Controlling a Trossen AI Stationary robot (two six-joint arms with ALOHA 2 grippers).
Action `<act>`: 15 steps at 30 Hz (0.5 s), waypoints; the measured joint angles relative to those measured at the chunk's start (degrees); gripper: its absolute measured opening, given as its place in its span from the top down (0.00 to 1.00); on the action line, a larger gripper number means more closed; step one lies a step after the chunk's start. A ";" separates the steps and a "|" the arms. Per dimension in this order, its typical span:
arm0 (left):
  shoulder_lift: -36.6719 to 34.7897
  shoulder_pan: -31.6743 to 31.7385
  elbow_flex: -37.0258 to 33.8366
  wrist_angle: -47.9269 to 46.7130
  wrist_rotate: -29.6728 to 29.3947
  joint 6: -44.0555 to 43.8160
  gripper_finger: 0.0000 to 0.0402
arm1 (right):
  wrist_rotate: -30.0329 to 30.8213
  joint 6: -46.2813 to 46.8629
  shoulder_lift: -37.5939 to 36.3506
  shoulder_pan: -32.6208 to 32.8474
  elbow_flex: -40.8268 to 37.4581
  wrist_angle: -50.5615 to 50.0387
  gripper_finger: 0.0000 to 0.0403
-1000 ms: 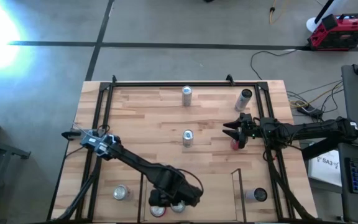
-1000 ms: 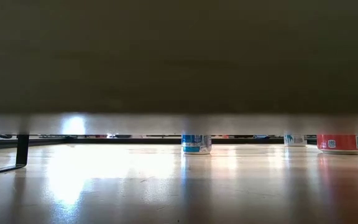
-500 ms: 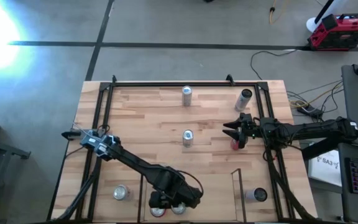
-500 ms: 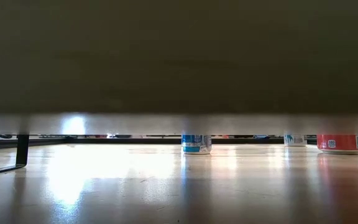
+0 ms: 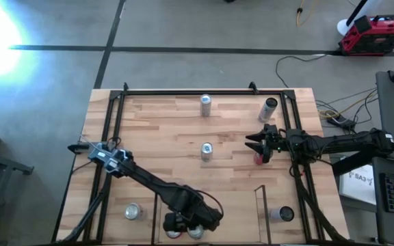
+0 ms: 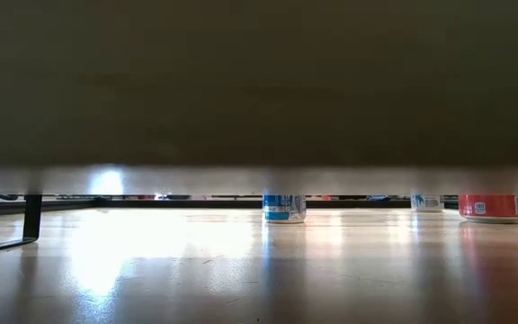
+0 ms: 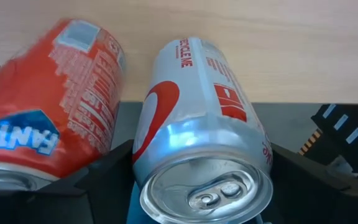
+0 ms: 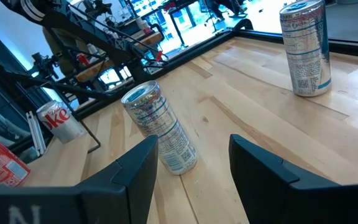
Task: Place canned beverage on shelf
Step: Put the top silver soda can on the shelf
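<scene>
My left gripper (image 5: 193, 227) is at the table's near edge, inside the shelf (image 5: 232, 217), the bay between two thin black rails (image 5: 258, 203). It is shut on a silver-and-red can (image 7: 197, 137). An orange Fanta can (image 7: 42, 124) stands right beside that can, on its left in the high view (image 5: 172, 234). My right gripper (image 5: 253, 145) is open and empty at the table's right, beside a red can (image 5: 258, 159). Its fingers (image 8: 143, 163) point toward a blue-and-white can (image 8: 160, 134) at the table's middle. My left gripper pinches the silver-and-red can by its side walls just below the top rim (image 7: 143, 163), one finger on each side. The fingers come from above at a slant. The can's top faces the wrist camera. Whether its base stands on the shelf floor is hidden.
Upright cans stand at the table's middle (image 5: 206, 152), far middle (image 5: 206, 104) and far right (image 5: 270, 108). One can (image 5: 133, 212) stands left of the shelf, another right of it (image 5: 284, 214). A black metal frame (image 5: 183, 91) runs around the tabletop. A dark surface fills most of the low view.
My left gripper has crept a little toward the table's near edge with the silver-and-red can, deeper into the shelf beside the Fanta can. My right arm has kept still.
</scene>
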 joint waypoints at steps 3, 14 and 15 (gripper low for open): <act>0.16 0.02 0.00 0.06 0.66 -0.02 0.24 | 0.00 0.00 0.00 0.01 0.00 -0.01 0.55; 0.17 0.31 0.04 -0.62 -0.08 -0.42 0.24 | 0.01 0.00 0.00 0.01 0.00 0.00 0.55; 0.17 0.37 0.04 -0.60 -0.09 -0.42 0.24 | 0.01 0.00 0.01 0.01 0.00 -0.01 0.55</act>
